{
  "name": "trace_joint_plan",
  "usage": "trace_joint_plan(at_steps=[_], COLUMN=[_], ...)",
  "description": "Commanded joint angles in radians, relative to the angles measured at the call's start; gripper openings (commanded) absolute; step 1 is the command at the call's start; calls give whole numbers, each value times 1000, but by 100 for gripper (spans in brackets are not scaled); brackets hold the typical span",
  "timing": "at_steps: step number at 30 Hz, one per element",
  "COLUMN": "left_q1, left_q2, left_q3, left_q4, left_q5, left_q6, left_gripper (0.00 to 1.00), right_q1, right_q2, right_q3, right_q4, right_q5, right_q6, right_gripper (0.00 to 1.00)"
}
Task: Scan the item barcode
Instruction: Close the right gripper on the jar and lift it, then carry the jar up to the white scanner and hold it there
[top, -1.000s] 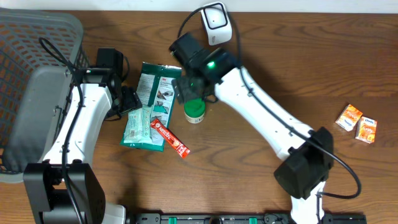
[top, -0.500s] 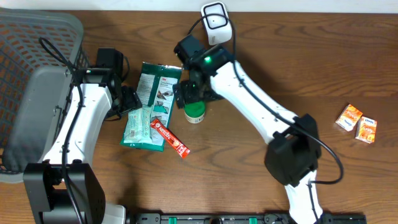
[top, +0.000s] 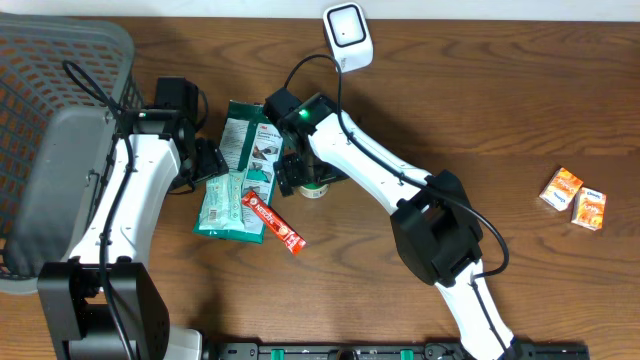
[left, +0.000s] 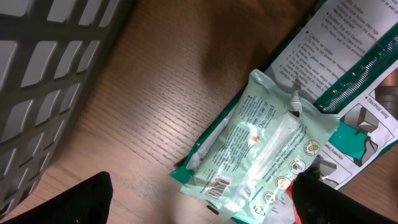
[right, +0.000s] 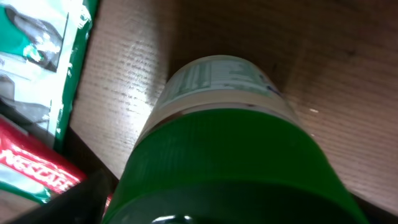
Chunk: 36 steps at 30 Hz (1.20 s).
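A bottle with a green cap (top: 316, 187) and a white label stands on the table just right of the packets. My right gripper (top: 303, 172) is down over it. In the right wrist view the green cap (right: 224, 162) fills the space between the jaws of that gripper (right: 211, 208); one finger (right: 87, 196) sits close beside it and the other is hidden, so contact is unclear. The white scanner (top: 347, 33) stands at the table's back edge. My left gripper (top: 205, 160) hangs open above the wood and the pale green wipes pack (left: 267, 149), holding nothing.
A green and white pouch (top: 252, 140) lies under the wipes pack (top: 228, 205), and a red stick packet (top: 272, 222) lies beside them. A grey basket (top: 50, 120) fills the left side. Two small orange boxes (top: 575, 197) lie far right.
My right arm has swung its elbow in and moved the gripper down and left onto the green-capped bottle. The bottle stands where it was. The left arm has not moved.
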Motion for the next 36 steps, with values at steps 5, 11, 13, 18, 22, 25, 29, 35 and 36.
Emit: trace_joint_plan(at_steps=[5, 11, 13, 18, 22, 25, 29, 35, 36], left_q1=[4, 4, 4, 4, 4, 4, 4, 4, 4], left_q2=[-20, -20, -20, -20, -20, -20, -20, -20, -20], left_q3=[13, 12, 12, 13, 13, 12, 12, 13, 13], left_q4=[-2, -2, -2, -2, -2, -2, -2, -2, -2], left_q5=[-9, -9, -9, -9, -9, -9, -9, -9, -9], left_q6=[2, 2, 2, 2, 2, 2, 2, 2, 2], left_gripper=[93, 93, 93, 93, 93, 93, 93, 93, 93], right_q1=[-19, -19, -19, -20, -20, -21, -21, -41, -45], right_q2=[0, 0, 0, 0, 0, 0, 0, -52, -72], right_q3=[7, 7, 7, 7, 7, 7, 7, 50, 64], right_q4=[6, 37, 48, 62, 63, 63, 58, 3, -11], right_q5=[15, 35, 34, 34, 40, 58, 65, 65, 64], right_q6=[-17, -28, -25, -5, -5, -5, -7, -51, -51], right_gripper=[77, 99, 99, 91, 80, 65, 56, 48, 45])
